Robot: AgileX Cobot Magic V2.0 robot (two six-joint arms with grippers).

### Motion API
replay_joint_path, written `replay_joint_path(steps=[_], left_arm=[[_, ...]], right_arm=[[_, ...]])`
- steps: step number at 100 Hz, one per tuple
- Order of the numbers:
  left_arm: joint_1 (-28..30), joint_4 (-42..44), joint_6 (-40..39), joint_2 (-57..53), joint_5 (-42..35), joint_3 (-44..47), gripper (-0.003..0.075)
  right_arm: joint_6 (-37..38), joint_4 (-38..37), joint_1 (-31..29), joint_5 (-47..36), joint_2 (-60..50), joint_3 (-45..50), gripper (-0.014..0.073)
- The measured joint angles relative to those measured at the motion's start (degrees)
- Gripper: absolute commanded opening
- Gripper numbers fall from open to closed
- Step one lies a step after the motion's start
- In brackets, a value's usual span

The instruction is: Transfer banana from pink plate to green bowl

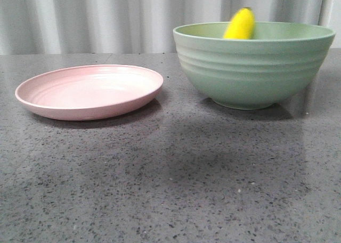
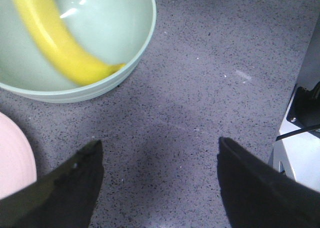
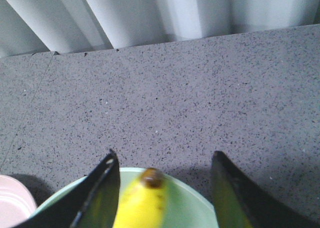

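Observation:
The yellow banana [image 1: 240,24] is blurred and lies inside the mint-green bowl [image 1: 253,67], one end poking above the rim. It also shows in the left wrist view [image 2: 55,38] against the bowl's inner wall [image 2: 115,23], and in the right wrist view [image 3: 142,200], dark tip up. The pink plate [image 1: 89,90] sits empty to the bowl's left. My right gripper [image 3: 164,160] is open above the bowl [image 3: 187,208], fingers either side of the banana, apart from it. My left gripper [image 2: 160,143] is open and empty over bare table beside the bowl.
The grey speckled table [image 1: 170,179] runs to a white corrugated wall [image 1: 106,14] behind. A white stand with black cabling [image 2: 302,133] is at the table's edge in the left wrist view. The plate's rim [image 2: 15,158] is by the left gripper.

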Motion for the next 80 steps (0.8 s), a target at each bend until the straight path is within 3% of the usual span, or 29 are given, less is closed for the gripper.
replay_joint_path(steps=[14,20,27,38,41,64,80], left_arm=[[0.0,0.0,0.0,-0.08,0.0,0.0,0.0435],[0.0,0.0,0.0,-0.24,0.11,0.0,0.04],[0.0,0.0,0.0,-0.48,0.35,0.0,0.0298],[0.0,0.0,0.0,-1.17,1.25,0.0,0.004],[0.0,0.0,0.0,-1.26,1.52,0.0,-0.0023],[0.0,0.44,-0.25,-4.05,2.39,1.55,-0.0019],[0.0,5.4,-4.67,-9.36,-1.62,6.06,-0.0019]], right_arm=[[0.0,-0.13,0.0,1.28,0.0,0.0,0.0328],[0.0,-0.98,0.0,3.08,-0.49,0.0,0.0274],[0.0,-2.31,0.0,5.68,-1.61,0.0,0.0157],[0.0,-4.19,0.0,10.35,-4.03,0.0,-0.0071],[0.0,-4.48,0.0,11.54,-4.89,0.0,-0.0077],[-1.68,-5.61,0.0,15.29,-12.4,3.66,-0.008],[-2.38,-5.83,0.0,14.58,-21.23,11.4,-0.0079]])
